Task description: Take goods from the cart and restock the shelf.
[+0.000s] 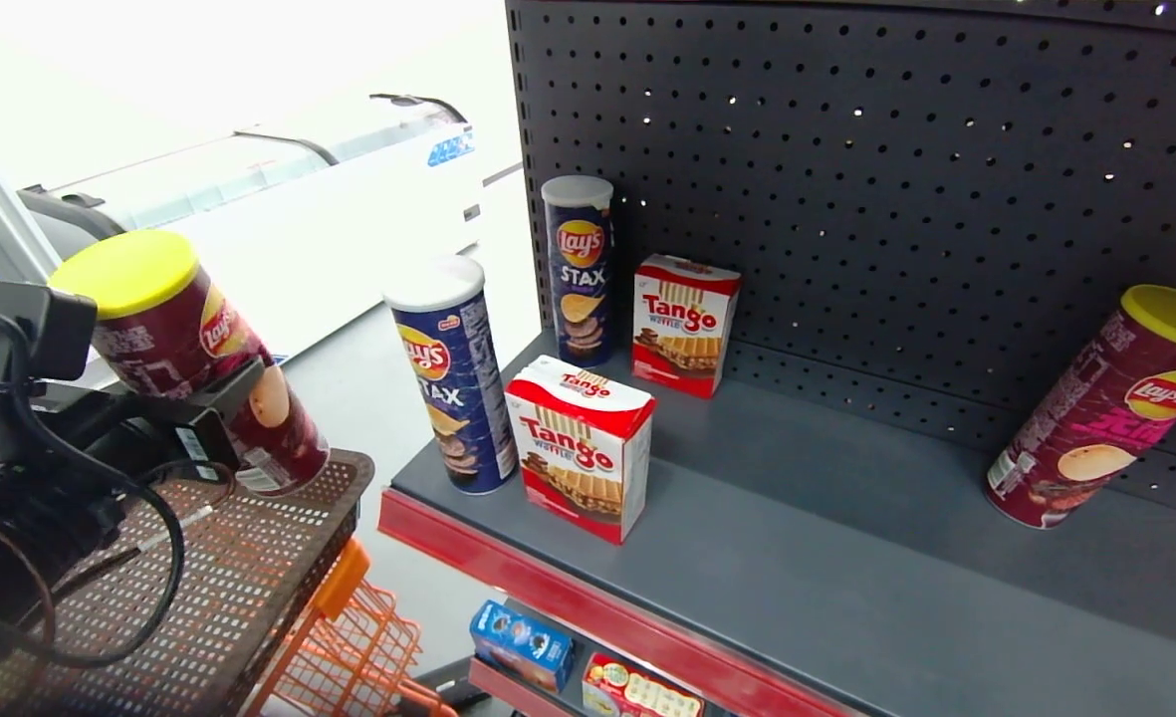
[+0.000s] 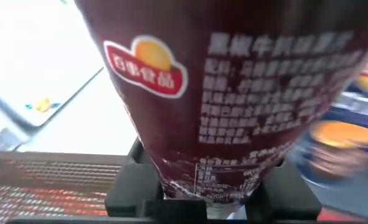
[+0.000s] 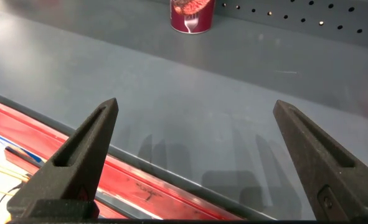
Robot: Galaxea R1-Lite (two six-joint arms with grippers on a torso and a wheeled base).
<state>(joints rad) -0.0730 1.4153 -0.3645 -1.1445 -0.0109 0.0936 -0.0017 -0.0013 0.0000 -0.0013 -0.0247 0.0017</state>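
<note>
A maroon chip can (image 1: 194, 344) with a yellow lid is tilted above the cart's brown mesh basket (image 1: 249, 588), and my left gripper (image 1: 224, 403) is shut on its lower half. Up close in the left wrist view, the can (image 2: 233, 93) sits between the black fingers (image 2: 131, 190). My right gripper (image 3: 196, 104) hangs open over the front of the grey shelf (image 3: 171, 81), nothing between its fingers. A second maroon can (image 1: 1105, 408) stands upright near the pegboard at the shelf's right; this can (image 3: 193, 15) stands far beyond the right gripper.
On the shelf's left stand two blue chip cans (image 1: 453, 373) (image 1: 578, 269) and two red-white waffle boxes (image 1: 583, 448) (image 1: 685, 324). The shelf middle (image 1: 826, 518) is bare. A red lip (image 1: 568, 597) edges the front. Small boxes (image 1: 523, 642) lie on the lower shelf. An orange cart basket (image 1: 358, 637) hangs below.
</note>
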